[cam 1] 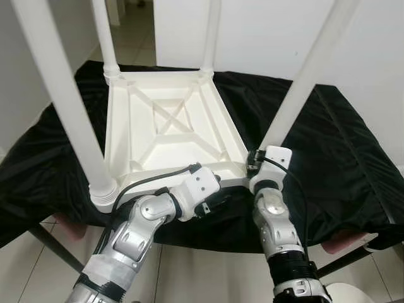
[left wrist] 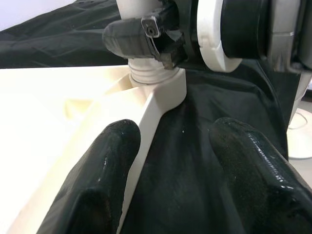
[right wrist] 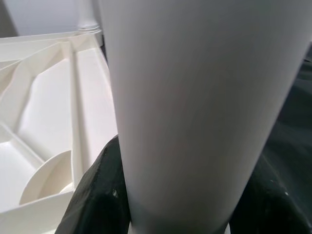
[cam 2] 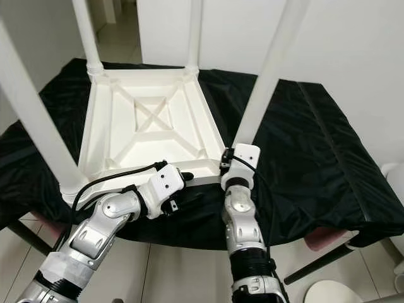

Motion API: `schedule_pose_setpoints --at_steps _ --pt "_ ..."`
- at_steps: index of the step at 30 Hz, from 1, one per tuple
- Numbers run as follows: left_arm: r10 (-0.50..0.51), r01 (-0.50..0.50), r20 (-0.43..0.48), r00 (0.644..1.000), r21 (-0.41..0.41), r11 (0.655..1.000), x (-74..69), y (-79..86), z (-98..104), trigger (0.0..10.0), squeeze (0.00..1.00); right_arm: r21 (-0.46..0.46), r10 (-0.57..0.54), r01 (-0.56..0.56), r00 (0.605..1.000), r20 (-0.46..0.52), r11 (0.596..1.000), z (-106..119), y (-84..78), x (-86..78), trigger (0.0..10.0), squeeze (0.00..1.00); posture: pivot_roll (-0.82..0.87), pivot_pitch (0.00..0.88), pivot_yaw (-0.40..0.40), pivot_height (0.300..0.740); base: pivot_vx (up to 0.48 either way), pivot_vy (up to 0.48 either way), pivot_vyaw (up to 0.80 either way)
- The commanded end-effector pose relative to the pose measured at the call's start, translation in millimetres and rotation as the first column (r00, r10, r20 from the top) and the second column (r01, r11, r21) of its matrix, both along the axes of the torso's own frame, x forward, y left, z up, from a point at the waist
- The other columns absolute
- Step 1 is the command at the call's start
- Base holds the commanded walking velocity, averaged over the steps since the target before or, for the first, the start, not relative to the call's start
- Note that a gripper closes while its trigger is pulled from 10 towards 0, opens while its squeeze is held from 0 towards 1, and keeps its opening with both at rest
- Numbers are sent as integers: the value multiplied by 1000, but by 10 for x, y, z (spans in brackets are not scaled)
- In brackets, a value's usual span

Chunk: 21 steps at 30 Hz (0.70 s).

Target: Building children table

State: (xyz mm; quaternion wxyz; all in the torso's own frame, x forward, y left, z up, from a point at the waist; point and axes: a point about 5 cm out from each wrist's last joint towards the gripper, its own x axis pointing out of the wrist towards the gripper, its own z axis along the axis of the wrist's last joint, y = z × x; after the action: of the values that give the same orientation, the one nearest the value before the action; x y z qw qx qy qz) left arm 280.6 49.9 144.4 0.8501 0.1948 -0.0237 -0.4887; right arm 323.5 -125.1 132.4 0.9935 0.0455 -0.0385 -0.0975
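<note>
The table (cam 1: 170, 126) lay upside down on the black cloth (cam 1: 328, 158), four legs up; my left gripper (left wrist: 170, 161) stood spread astride its near rim. My right gripper (right wrist: 170, 195) pinched the near-right leg (cam 1: 303, 82) at its base. I judged it light, stiff, slick plastic, best held low by the socket; I saw no writing.

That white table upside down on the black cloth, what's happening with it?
The robot is putting together a small white table, which lies top-down on a black cloth with four legs standing up. Its right hand grips the near right leg at the base. Its left hand straddles the tabletop's near edge, fingers open.
</note>
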Motion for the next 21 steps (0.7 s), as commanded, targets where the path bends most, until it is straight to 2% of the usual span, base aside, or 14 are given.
schedule_pose_setpoints --at_steps 1,5,6,16,19,20,21 --pt "20 -20 -9 1000 -6 1000 -14 4 -15 10000 0 -2 -18 17 999 -34 1000 -68 43 -45 10000 0 35 49 -38 740 0 0 0" --pt "20 -20 -10 1000 -8 1000 -11 -10 -11 10000 0 21 -9 9 1000 -5 1000 -21 2 -50 10000 0 33 51 -43 740 0 0 0" --pt "22 -22 -10 1000 -8 1000 -5 -10 -8 10000 0 29 21 -22 999 30 999 10 -24 -66 10000 1000 34 51 -45 740 0 0 0" --pt "28 -28 -8 1000 -8 1000 -7 1 -3 10000 0 71 115 -121 990 81 990 52 -21 -131 10000 1000 33 48 -45 740 0 0 0" --pt "27 -27 -6 1000 -6 1000 -10 7 -4 10000 0 74 174 -181 981 89 981 28 -70 -188 10000 1000 32 46 -43 740 0 0 0" --pt "24 -24 -5 1000 -6 1000 -8 8 1 10000 0 41 251 -255 964 89 966 9 -90 -226 10000 1000 28 42 -40 740 0 0 0" --pt "21 -21 -5 1000 -5 1000 -8 7 2 10000 0 15 279 -281 957 85 959 -1 -100 -235 10000 941 26 41 -38 740 0 0 0"
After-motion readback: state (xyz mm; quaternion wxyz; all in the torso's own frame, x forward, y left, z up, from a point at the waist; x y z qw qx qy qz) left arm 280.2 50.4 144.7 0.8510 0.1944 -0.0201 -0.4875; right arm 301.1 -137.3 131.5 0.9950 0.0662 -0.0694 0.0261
